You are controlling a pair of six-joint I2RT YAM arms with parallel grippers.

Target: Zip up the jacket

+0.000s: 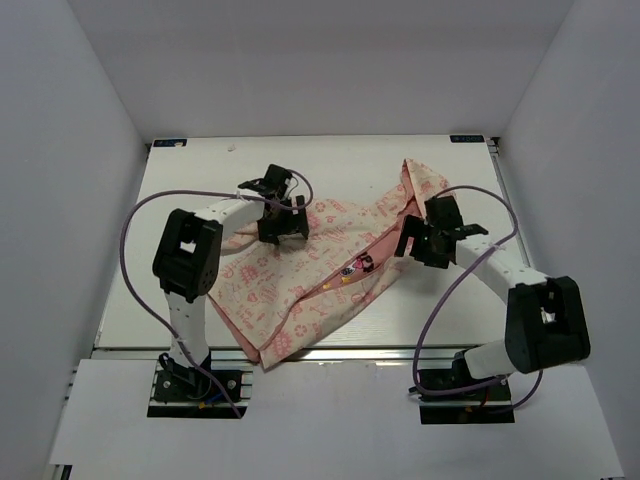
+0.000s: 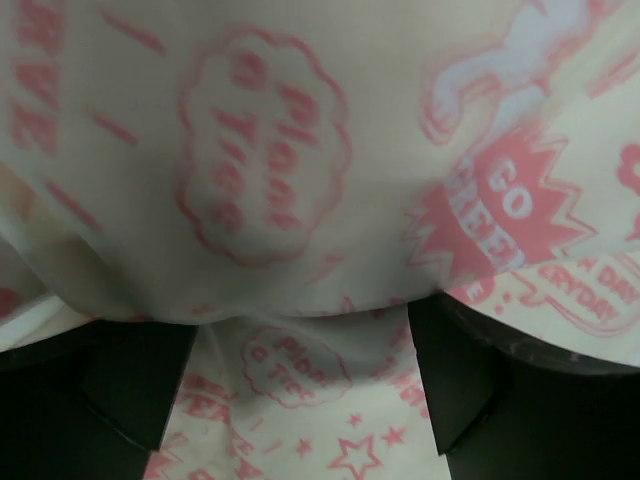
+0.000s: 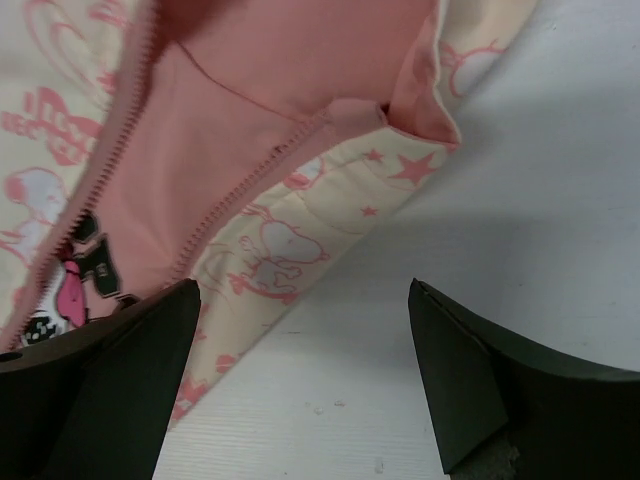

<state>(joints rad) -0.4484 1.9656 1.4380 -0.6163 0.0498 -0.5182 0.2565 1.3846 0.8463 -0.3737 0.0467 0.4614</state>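
The left gripper's (image 2: 300,395) fingers (image 2: 130,385) stand wide apart with nothing pinched; cream cloth printed in pink fills the gap between them and bulges just beyond their tips, though whether the tips touch it cannot be told. The right gripper's (image 3: 300,385) fingers (image 3: 470,385) are likewise spread and hold nothing; between them lies bare white table (image 3: 520,200), and the left finger overlaps the jacket's (image 3: 250,100) edge in that view.

Just beyond the right fingers the front is open; two rows of pink zipper teeth (image 3: 235,195) run apart from each other, with salmon lining showing between them; a small dark cartoon patch (image 3: 70,275) sits at the left row.

From above, the jacket (image 1: 310,285) lies spread across the middle of the table (image 1: 200,165), slanting from the near left to the far right; the left gripper (image 1: 282,225) hangs over its far left part, the right gripper (image 1: 420,240) at its right edge; a purple cable (image 1: 135,220) loops out beside each arm.
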